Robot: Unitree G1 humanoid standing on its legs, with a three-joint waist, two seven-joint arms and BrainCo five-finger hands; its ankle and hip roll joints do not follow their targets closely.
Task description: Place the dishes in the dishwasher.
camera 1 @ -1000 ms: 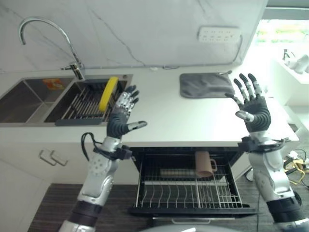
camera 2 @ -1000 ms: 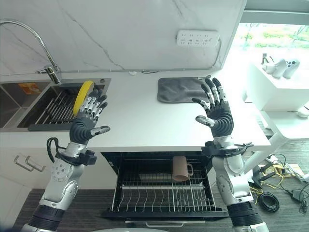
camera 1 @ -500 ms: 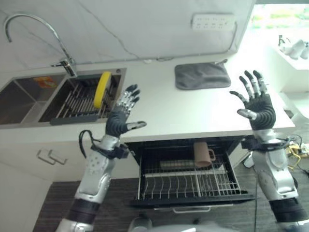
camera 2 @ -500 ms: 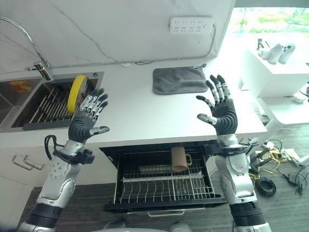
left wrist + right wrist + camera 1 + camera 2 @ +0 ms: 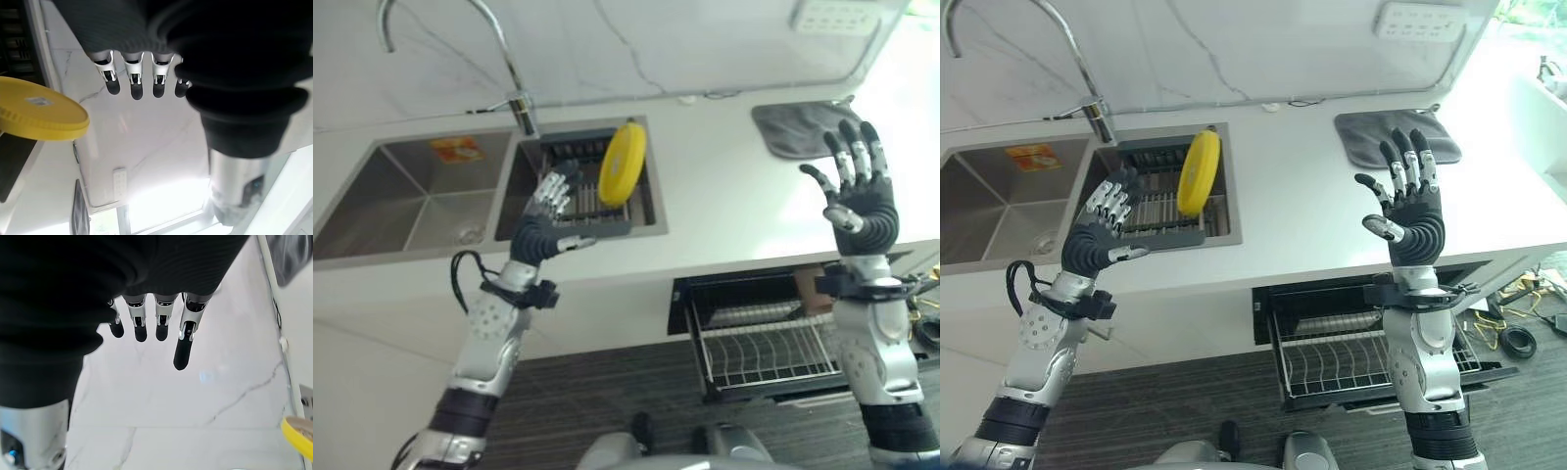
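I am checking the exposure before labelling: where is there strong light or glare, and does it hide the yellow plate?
Left eye view: daylight from the robot's right washes out the white counter around the grey mat. The yellow plate, on edge in the sink rack, is evenly lit and plain to see. Left wrist view: a bright window glares, and the plate is still clear.

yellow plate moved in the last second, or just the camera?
No, camera only. The yellow plate stands on edge in the same spot of the sink rack, right of the faucet; the whole view shifted.
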